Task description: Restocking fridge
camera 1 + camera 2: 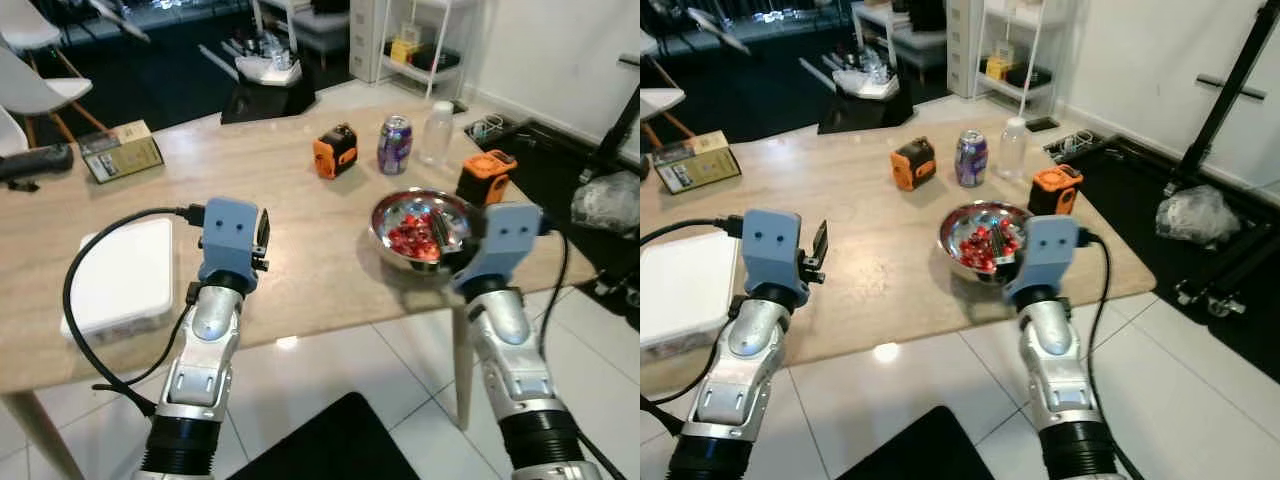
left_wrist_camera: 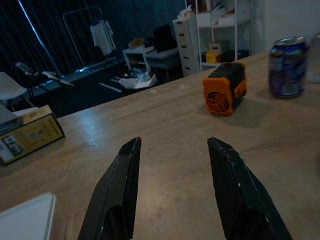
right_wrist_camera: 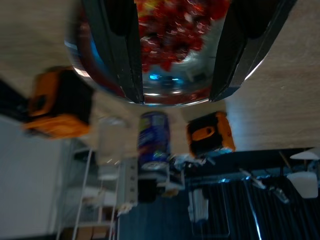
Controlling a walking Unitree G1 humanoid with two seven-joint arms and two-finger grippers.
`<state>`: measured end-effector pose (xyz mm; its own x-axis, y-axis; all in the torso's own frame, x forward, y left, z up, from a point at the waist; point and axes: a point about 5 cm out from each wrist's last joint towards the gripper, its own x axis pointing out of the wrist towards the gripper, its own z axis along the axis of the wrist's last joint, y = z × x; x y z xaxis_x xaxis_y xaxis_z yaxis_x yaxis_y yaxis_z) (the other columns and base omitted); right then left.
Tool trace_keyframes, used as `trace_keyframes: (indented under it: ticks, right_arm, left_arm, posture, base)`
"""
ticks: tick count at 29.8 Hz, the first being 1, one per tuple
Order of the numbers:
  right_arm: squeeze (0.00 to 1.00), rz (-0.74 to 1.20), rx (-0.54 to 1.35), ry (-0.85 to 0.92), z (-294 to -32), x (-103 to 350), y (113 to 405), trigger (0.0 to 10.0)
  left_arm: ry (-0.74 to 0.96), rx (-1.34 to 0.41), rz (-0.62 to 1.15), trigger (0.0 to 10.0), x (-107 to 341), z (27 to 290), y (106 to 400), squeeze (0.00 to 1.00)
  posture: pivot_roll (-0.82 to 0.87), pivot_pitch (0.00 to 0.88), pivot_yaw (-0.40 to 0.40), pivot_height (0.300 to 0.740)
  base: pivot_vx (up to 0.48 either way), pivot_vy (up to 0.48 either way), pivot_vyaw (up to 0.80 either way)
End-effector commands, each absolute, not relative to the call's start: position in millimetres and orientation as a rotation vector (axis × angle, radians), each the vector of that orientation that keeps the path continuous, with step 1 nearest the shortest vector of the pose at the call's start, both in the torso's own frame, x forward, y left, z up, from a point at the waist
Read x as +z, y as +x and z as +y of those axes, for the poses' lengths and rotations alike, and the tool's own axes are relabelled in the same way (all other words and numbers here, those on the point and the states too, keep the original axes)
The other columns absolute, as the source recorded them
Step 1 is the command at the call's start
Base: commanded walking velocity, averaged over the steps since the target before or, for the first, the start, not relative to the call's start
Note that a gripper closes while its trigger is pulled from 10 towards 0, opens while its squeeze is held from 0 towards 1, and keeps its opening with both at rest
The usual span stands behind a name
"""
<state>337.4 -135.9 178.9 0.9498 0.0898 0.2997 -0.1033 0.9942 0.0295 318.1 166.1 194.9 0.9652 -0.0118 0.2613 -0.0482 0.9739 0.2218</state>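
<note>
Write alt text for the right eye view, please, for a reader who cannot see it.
The right gripper reaches into a shiny metal bowl of red pieces on a light wooden table. Behind the bowl stand a purple drink can, a clear plastic bottle and two orange-and-black devices. The left gripper hovers over the table.

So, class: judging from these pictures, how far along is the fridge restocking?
Nothing looks put away yet: the can, the clear bottle and the metal bowl of red food all sit on the table. In hand: the right gripper, open, reaches over the bowl. The left gripper hovers open over the table. Grasping and carrying remain.
</note>
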Motion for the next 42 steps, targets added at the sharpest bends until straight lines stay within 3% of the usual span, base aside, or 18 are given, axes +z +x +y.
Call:
trace_keyframes:
  ticks: [1, 23, 42]
  right_arm:
    - [0.0, -0.317, 0.087, 0.043, -140.0, 184.7, 336.3, 10.0]
    - [0.0, -0.288, 0.054, 0.036, -146.9, 181.1, 334.8, 10.0]
    - [0.0, -0.273, 0.076, -0.001, -145.7, 175.2, 333.4, 10.0]
  left_arm:
    - [0.243, 0.009, -0.256, 10.0, 193.7, 164.5, 316.3, 0.0]
    - [0.224, -0.163, -0.191, 10.0, 172.3, 124.0, 302.4, 0.0]
    - [0.243, -0.133, -0.174, 10.0, 171.5, 126.2, 306.3, 0.0]
  posture:
    - [-0.05, 0.101, 0.048, 0.74]
    - [-0.05, 0.093, 0.042, 0.74]
    - [-0.06, 0.082, 0.036, 0.74]
  base:
    - [0.48, 0.0, 0.0]
    - [0.058, 0.0, 0.0]
    - [0.0, 0.0, 0.0]
